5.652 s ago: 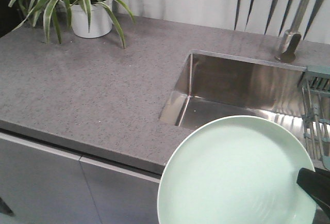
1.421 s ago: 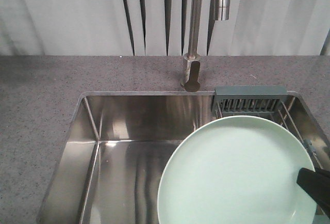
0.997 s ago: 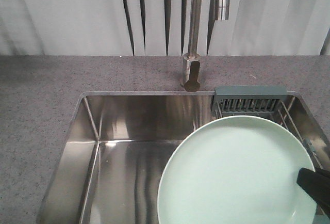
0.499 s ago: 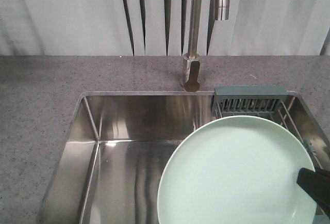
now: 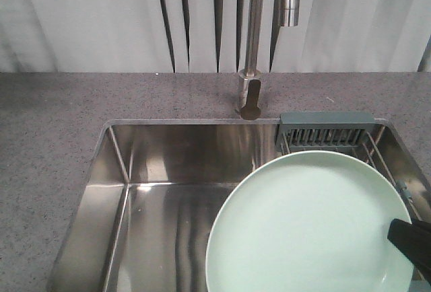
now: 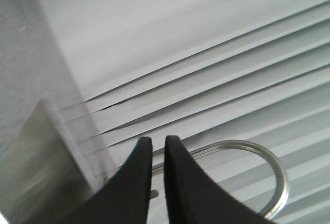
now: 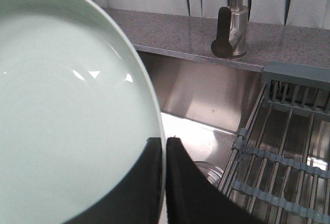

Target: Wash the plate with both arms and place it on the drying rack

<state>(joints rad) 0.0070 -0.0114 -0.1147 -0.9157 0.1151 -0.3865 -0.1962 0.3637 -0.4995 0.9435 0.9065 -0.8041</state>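
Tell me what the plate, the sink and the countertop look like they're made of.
The plate: likely glazed ceramic, possibly melamine; pale mint, smooth, with small soft highlights.
The sink: brushed stainless steel, judging by streaky mirror-like reflections.
The countertop: grey stone or composite, matte, finely speckled.

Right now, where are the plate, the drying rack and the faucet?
plate [image 5: 303,225]: front view, middle of its pale green face.
drying rack [image 5: 326,118]: front view, on its grey-blue end piece.
faucet [image 5: 254,23]: front view, on the upright steel stem.
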